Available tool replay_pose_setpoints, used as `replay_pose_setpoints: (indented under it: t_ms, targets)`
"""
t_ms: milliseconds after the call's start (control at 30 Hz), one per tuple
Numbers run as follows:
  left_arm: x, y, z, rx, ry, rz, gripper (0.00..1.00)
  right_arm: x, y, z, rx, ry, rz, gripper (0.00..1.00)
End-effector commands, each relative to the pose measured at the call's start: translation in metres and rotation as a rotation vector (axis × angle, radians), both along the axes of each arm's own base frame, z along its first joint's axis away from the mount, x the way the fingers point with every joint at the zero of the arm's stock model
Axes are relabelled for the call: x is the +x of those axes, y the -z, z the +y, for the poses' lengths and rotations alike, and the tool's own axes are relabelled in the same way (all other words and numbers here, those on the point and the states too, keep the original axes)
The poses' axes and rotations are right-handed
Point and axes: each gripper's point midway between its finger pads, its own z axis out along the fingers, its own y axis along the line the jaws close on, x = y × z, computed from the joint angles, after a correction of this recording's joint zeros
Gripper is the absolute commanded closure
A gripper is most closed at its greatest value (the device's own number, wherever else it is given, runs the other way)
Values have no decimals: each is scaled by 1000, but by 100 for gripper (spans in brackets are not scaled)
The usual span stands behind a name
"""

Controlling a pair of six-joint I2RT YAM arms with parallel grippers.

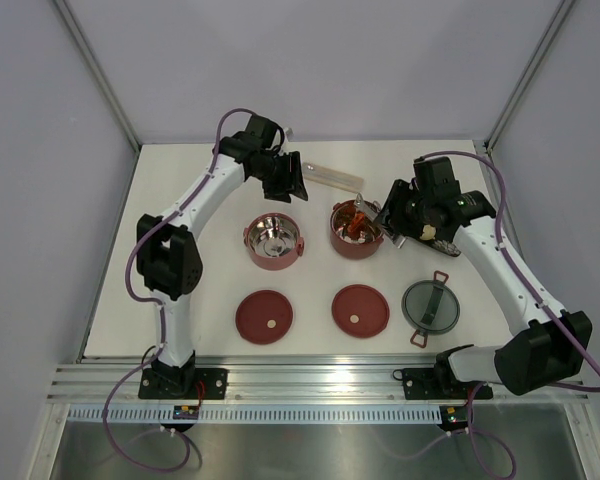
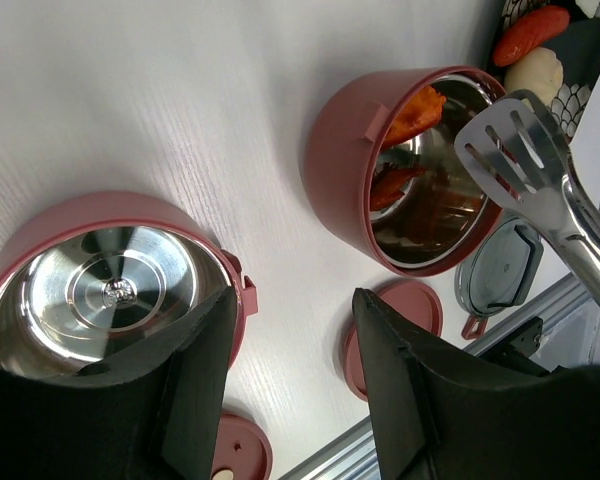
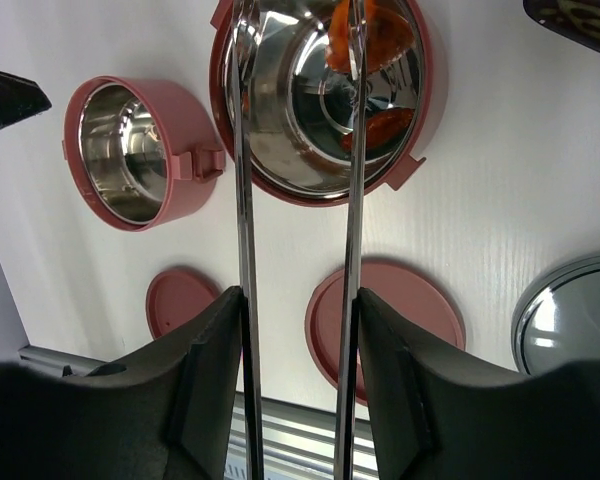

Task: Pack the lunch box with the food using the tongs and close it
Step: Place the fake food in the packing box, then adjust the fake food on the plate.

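The lunch box stands as two maroon bowls. The right bowl (image 1: 357, 231) holds orange-red food (image 3: 378, 42); the left bowl (image 1: 273, 241) is empty, all steel inside. My right gripper (image 3: 298, 300) is shut on the silver tongs (image 3: 243, 190), one finger pressing each arm. The arms stand apart, with their tips over the right bowl (image 3: 320, 100). The tongs' slotted head (image 2: 515, 150) hangs at that bowl's rim. My left gripper (image 2: 292, 295) is open and holds nothing; it hovers behind the left bowl (image 2: 100, 290). Two maroon disc lids (image 1: 264, 316) (image 1: 360, 310) and the grey top lid (image 1: 430, 305) lie near the front.
A pale beige cutlery case (image 1: 332, 175) lies at the back between the arms. The black patterned tray (image 2: 570, 60), mostly under the right arm, carries a red piece (image 2: 530, 33) and a whitish piece (image 2: 536, 72). A metal rail (image 1: 310, 380) runs along the table's near edge.
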Motion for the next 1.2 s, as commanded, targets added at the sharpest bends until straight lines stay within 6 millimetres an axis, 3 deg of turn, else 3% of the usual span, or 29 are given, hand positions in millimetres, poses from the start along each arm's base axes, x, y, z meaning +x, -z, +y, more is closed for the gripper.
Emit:
replay_pose_setpoints:
  t_ms: [0,233,400,600,767,967,1167]
  targets:
    - [-2,-16,-3,-28,9,-37,46,7,-10,-1,-28,-1,-40,45]
    - [-1,-13,0,-14,8,-39,46,9,-27,-15,-81,48,-89,54]
    - [-1,-11,4,6,4,-41,46,13,-44,-42,-195,125,-138,59]
    - [-2,-16,14,39,2,-68,46,15,-46,-72,-269,201,-135,60]
    - [-7,-30,26,83,-4,-120,45,10,-39,-110,-257,290,-115,61]
    - [-10,-31,33,110,-4,-126,45,3,-19,-143,-279,357,-58,61]
    - [-12,-33,36,122,-20,-133,45,5,-4,-141,-257,352,-36,61]
